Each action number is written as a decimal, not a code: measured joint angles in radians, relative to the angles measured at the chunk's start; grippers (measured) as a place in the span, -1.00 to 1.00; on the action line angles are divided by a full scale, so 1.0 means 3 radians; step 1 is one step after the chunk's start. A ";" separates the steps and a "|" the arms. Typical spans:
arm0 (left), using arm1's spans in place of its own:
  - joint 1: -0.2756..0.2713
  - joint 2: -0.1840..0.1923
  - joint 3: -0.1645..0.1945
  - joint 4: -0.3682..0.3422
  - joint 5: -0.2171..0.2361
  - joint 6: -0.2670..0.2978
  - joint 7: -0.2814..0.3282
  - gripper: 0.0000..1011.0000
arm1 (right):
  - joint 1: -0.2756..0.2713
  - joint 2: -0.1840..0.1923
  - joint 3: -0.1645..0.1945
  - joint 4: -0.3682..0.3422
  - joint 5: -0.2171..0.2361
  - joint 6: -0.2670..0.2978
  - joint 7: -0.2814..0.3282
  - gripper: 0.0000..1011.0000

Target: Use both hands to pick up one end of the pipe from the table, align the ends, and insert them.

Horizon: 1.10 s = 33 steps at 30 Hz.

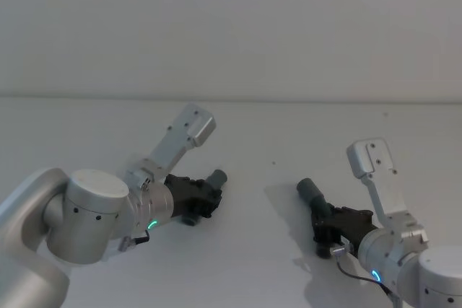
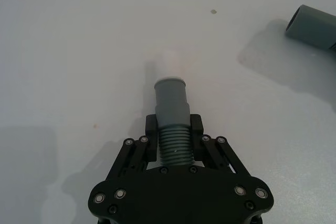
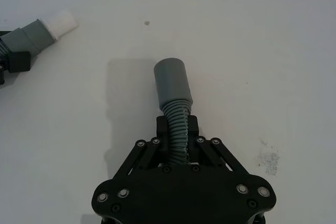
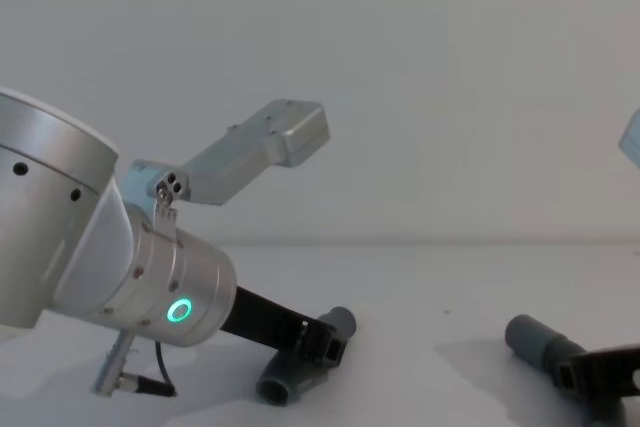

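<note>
Low over the white table (image 1: 274,124), two hose pieces sit well apart. The left gripper (image 2: 174,127) clamps the white-tipped piece (image 2: 172,103) by its ribs, and the right gripper (image 3: 177,128) clamps the plain-cuffed piece (image 3: 178,116). Their cuffs (image 3: 171,80) angle forward and toward each other.

In the head view, the left hose (image 1: 216,178), ribbed dark grey, is clamped in the left gripper (image 2: 174,127). Its cuff (image 2: 172,100) and white tip (image 2: 170,61) aim at two o'clock. The right hose (image 1: 312,192), clamped in the right gripper (image 3: 177,128), aims its plain cuff (image 3: 172,80) at eleven o'clock, well apart from the left one.
</note>
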 joint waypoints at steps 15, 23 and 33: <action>0.0000 0.0000 0.0000 0.0000 0.0000 0.0000 0.0000 -0.32 | 0.0000 -0.0002 0.0000 0.0003 0.0000 0.0000 0.0000 -0.69; 0.0000 0.0000 0.0000 0.0000 0.0000 0.0000 0.0000 -0.32 | 0.0000 0.0021 0.0008 0.0003 0.0002 -0.0034 0.0044 -0.69; 0.0000 0.0000 0.0000 0.0000 0.0000 0.0000 0.0000 -0.32 | 0.0008 0.0161 0.0062 -0.0056 0.0010 -0.0307 0.0243 -0.69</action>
